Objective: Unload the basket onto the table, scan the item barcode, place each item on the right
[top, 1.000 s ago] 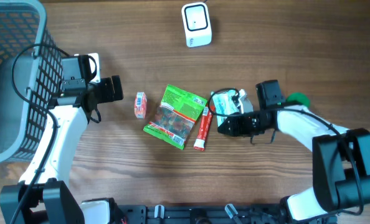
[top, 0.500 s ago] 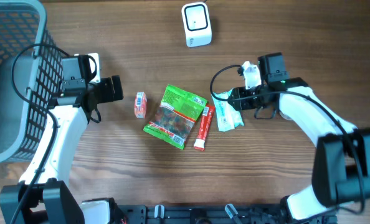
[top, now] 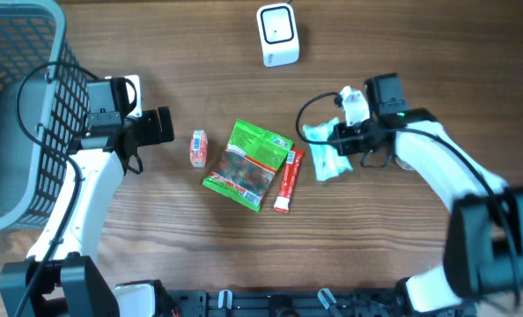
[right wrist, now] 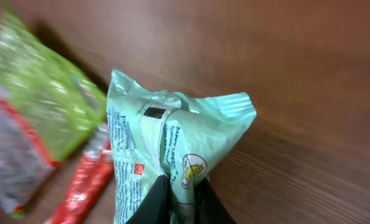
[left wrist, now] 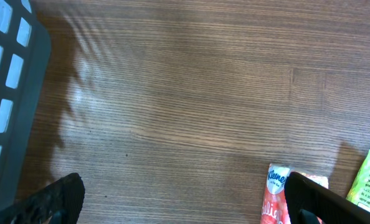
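The right claw (top: 341, 139) is pinched narrow on one crimped end of the mint-green packet (top: 324, 151). In the right wrist view its two dark fingers (right wrist: 152, 200) press the packet (right wrist: 172, 143) from both sides, so that the film bunches between them and the rest of the pack fans out ahead of the right claw (right wrist: 180, 194). A small dark printed patch sits near the packet's far seam, too small to read. Whether the packet's free end touches the desk (top: 402, 255) cannot be told.

Seen from overhead, the packet lies right of the desk's middle, just beside the red tube (top: 286, 181). The green snack bag (top: 248, 165) lies touching the tube's other side. The white scanner (top: 277, 33) stands near the far edge, well apart from the packet.

The left claw (top: 160, 125) is spread wide and holds nothing. In its own camera only the two fingertips show at the bottom corners, with bare wood between them. The small Kleenex pack (left wrist: 277, 199) lies just ahead of it, near the right-hand tip. The grey basket (top: 15, 114) fills the desk's far left corner.
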Robot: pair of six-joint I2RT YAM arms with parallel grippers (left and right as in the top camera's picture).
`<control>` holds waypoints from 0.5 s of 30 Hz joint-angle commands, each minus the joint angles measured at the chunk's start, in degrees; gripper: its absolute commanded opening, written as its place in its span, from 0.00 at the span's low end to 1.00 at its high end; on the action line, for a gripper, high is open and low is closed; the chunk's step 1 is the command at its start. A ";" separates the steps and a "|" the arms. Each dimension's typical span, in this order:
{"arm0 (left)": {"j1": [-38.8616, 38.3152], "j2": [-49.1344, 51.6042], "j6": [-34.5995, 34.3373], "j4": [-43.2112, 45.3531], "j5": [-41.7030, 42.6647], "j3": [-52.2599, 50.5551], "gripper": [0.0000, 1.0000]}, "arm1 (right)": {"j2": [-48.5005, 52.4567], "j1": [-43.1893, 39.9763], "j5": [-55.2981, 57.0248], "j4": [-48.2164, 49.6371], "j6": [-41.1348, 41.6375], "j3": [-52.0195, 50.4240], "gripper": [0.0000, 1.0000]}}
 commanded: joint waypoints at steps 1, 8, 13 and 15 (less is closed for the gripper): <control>0.31 -0.83 0.28 0.17 -0.33 0.85 1.00 | -12.66 -0.24 0.31 -0.87 -1.42 1.44 0.04; 0.31 -0.83 0.28 0.17 -0.35 0.85 1.00 | -16.09 -0.24 5.79 -7.48 13.05 -1.33 0.04; 0.31 -0.83 0.28 0.17 -0.33 0.85 1.00 | -10.45 -0.22 9.84 -0.02 27.41 -10.36 0.04; 0.31 -0.83 0.28 0.17 -0.33 0.85 1.00 | -8.13 -0.24 8.90 3.56 28.39 -13.27 0.05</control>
